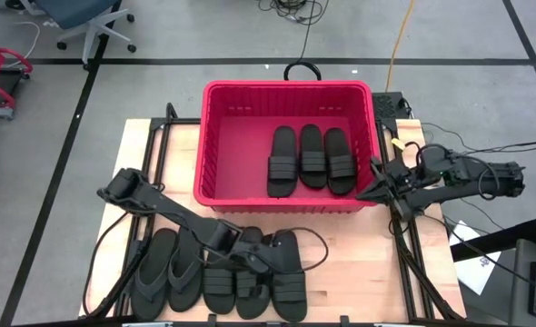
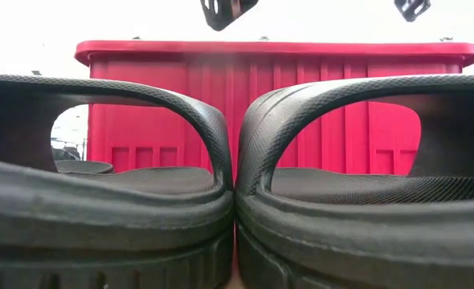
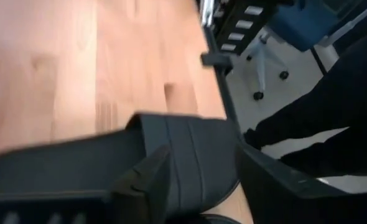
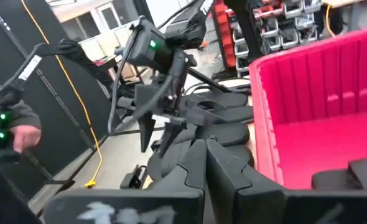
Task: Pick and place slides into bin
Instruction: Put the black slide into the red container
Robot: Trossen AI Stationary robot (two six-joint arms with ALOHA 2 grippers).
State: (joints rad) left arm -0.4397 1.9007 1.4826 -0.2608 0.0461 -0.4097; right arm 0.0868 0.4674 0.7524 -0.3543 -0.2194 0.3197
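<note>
From above we see even, diffuse light, with only soft, short shadows under the red bin point(image 1: 213, 145) and the arms, and no glare on the wooden table point(image 1: 341, 263). Looking level across the table, we find the background behind the bin blown out to near white, while the two nearest slides point(image 2: 108, 201) loom large, dark and slightly soft. The left wrist camera gives us heavy motion blur: the wood grain smears, and the slide's strap point(image 3: 183, 155) has vague edges. The right wrist view is sharper farther off, with its own fingers point(image 4: 227, 168) out of focus.
</note>
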